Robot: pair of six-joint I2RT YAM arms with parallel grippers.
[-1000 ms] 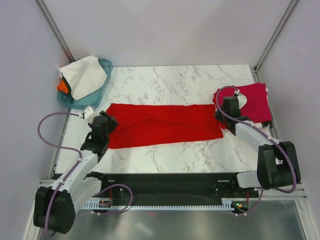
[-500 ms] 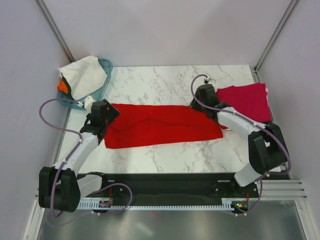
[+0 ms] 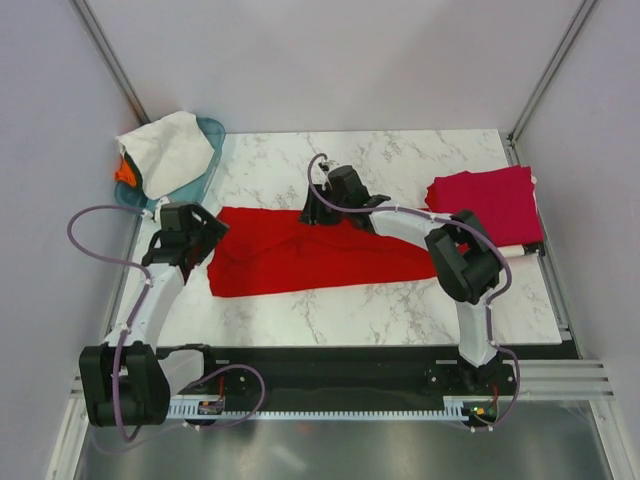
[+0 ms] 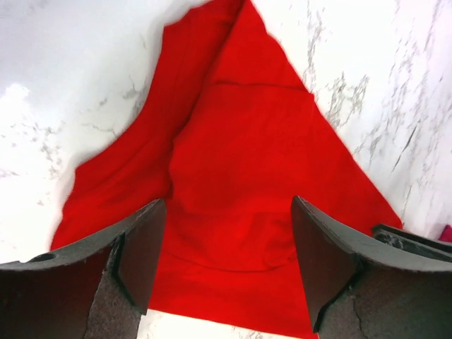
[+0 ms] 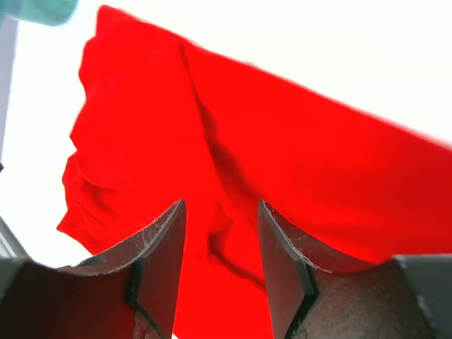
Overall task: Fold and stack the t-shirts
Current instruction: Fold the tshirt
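The bright red t-shirt (image 3: 330, 255) lies folded in a long strip across the middle of the marble table. My left gripper (image 3: 203, 238) is open over its left end; in the left wrist view the red cloth (image 4: 247, 141) fills the gap between the fingers (image 4: 226, 212). My right gripper (image 3: 318, 213) is open over the strip's far edge near the middle, with creased red cloth (image 5: 282, 141) under the fingers (image 5: 221, 212). The crimson-pink t-shirt (image 3: 488, 203) lies folded at the right. The white t-shirt (image 3: 165, 150) is bunched in the teal basket (image 3: 213, 140).
The basket stands at the back left corner with an orange item (image 3: 124, 172) under the white cloth. A corner of the basket (image 5: 35, 7) shows in the right wrist view. Grey walls and frame posts close in the table on three sides.
My right arm has swung left, from the crimson-pink shirt to the middle of the red strip. My left gripper has turned a little over the strip's left end. Both stay open.
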